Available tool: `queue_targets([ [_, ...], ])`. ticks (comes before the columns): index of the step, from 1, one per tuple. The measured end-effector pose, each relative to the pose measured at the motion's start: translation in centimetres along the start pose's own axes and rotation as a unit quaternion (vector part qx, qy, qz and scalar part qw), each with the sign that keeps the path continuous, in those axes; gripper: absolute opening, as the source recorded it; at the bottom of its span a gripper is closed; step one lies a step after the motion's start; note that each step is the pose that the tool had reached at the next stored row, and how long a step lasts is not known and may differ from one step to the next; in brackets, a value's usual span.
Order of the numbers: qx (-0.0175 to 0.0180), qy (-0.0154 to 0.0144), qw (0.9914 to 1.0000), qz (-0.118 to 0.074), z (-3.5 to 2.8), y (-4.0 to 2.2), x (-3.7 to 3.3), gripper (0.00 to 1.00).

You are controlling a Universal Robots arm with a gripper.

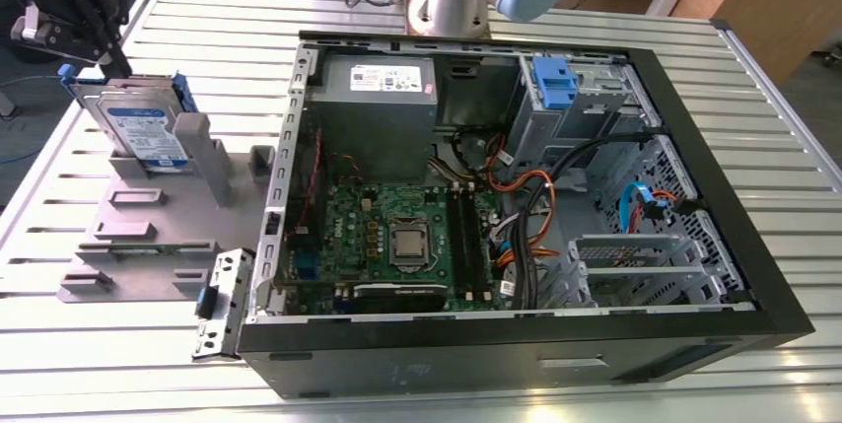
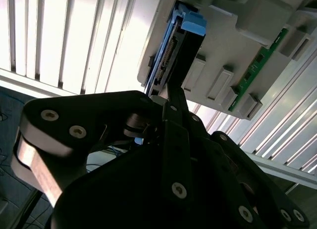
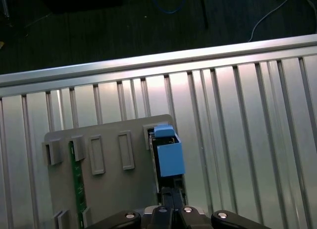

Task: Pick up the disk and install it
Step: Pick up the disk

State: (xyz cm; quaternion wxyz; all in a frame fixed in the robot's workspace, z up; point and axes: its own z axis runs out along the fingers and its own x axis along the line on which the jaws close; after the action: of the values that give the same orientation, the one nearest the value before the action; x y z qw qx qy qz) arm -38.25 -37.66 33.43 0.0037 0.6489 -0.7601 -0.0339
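The disk point(image 1: 138, 127) stands upright on its edge in the grey stand point(image 1: 158, 236). The stand is on the slatted metal table point(image 1: 105, 344), at the exterior view's left, just beside the open computer case point(image 1: 526, 354). The disk's white-and-blue label faces the camera there, and a blue rail runs along its side.

My claw point(image 1: 105, 60) is at the upper end of the disk, very near it or touching it. Which of the two, I cannot say. In the first wrist view my claw point(image 3: 171, 192) points at the blue end of the disk point(image 3: 168, 157), which rises from the stand point(image 3: 114, 140). In the second wrist view one finger point(image 2: 174, 92) lies along the disk point(image 2: 166, 55), close to its connector edge. My fingers are together, not clamped on the disk.

A narrow green board point(image 3: 76, 179) sits in another slot of the stand. Inside the case I see the grey power supply point(image 1: 375, 83) and the green motherboard point(image 1: 394, 236).
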Motion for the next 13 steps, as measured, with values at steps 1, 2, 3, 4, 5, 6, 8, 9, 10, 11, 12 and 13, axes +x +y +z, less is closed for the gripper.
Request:
queue_targets([
  [1,0.0,0.0,1.0,0.0,0.0,0.0,0.0,0.11],
  [2,0.0,0.0,1.0,0.0,0.0,0.0,0.0,0.11],
  [3,0.0,0.0,1.0,0.0,0.0,0.0,0.0,0.11],
  [4,0.0,0.0,1.0,0.0,0.0,0.0,0.0,0.11],
  [5,0.0,0.0,1.0,0.0,0.0,0.0,0.0,0.11],
  [6,0.0,0.0,1.0,0.0,0.01,0.0,0.0,0.11],
  [8,0.0,0.0,1.0,0.0,0.01,0.0,0.0,0.11],
  [9,0.0,0.0,1.0,0.0,0.01,0.0,0.0,0.11],
  [10,0.0,0.0,1.0,0.0,0.01,0.0,0.0,0.11],
  [11,0.0,0.0,1.0,0.0,0.01,0.0,0.0,0.11],
  [12,0.0,0.0,1.0,0.0,0.01,0.0,0.0,0.17],
  [13,0.0,0.0,1.0,0.0,0.01,0.0,0.0,0.23],
])
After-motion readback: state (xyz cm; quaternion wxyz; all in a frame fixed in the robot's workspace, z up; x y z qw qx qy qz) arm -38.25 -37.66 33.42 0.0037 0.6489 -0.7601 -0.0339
